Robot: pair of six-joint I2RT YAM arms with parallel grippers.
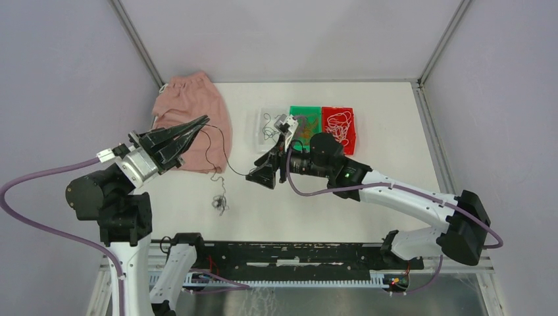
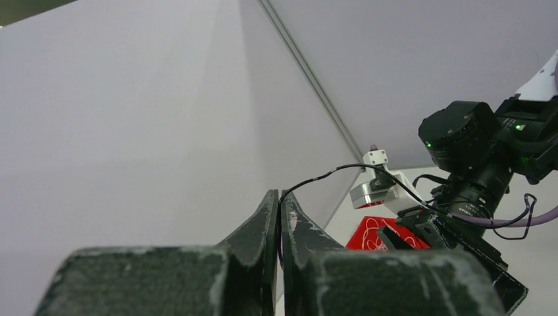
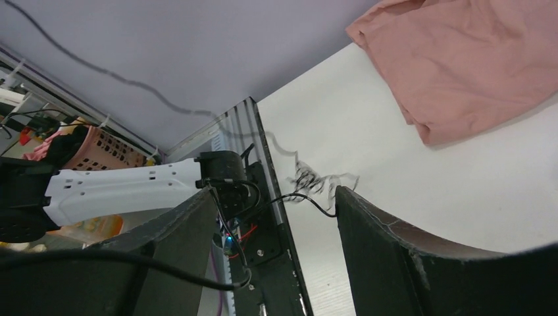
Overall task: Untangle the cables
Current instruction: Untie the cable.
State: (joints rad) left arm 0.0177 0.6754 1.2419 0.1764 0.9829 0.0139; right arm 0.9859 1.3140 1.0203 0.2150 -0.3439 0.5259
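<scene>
Left claw (image 1: 202,120) is kept clamped on a black cable (image 2: 342,168), raised over the desk (image 1: 395,131) left side. Right claw (image 1: 255,174) is held apart mid-desk. A small tangle (image 1: 219,203) is seen nearer the front edge. The strand is judged light, springy and slippery, best pinched close to the knot.

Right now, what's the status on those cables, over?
Left gripper shut on black cable, over pink cloth. Right gripper open, cable between its fingers. Small tangle toward the near edge.
</scene>
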